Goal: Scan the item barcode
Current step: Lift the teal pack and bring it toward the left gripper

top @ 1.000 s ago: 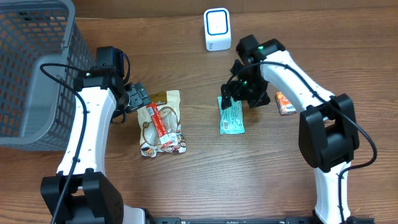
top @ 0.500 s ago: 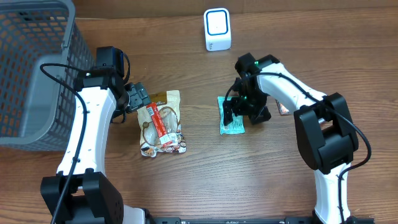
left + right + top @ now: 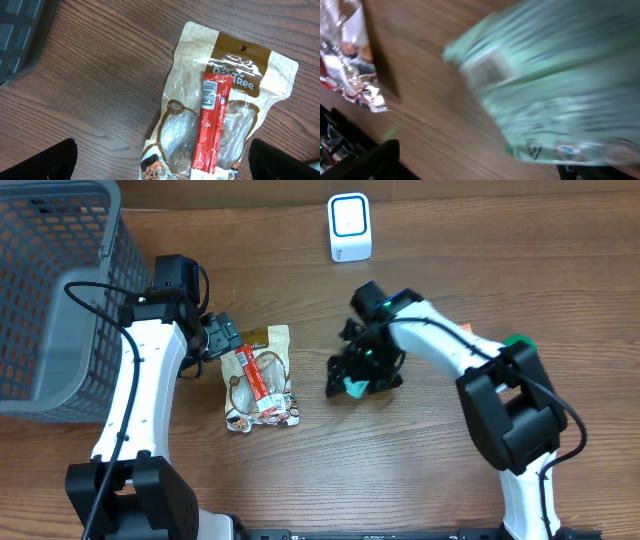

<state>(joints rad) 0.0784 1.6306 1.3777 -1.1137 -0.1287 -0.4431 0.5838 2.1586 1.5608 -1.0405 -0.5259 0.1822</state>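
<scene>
A teal packet (image 3: 555, 85) fills the blurred right wrist view, flat on the wood, with a grey barcode-like patch near its left end. My right gripper (image 3: 480, 169) stands open around its near edge, and nothing is gripped. From overhead, the right gripper (image 3: 360, 372) covers the packet, and only a teal corner (image 3: 352, 387) shows. My left gripper (image 3: 162, 169) is open above a beige snack pouch (image 3: 187, 75). A red stick pack (image 3: 212, 127) with a barcode lies on that pouch. Overhead, the left gripper (image 3: 222, 340) sits at the pouch's (image 3: 278, 340) top left. The white scanner (image 3: 349, 227) stands at the back.
A grey mesh basket (image 3: 50, 290) takes up the far left of the table. The snack pouch's corner (image 3: 350, 65) shows at the left of the right wrist view. Bare wood lies in front of both arms.
My right arm has swung left and toward the front over the teal packet, and the packet has shifted left with it. The left arm has not moved.
</scene>
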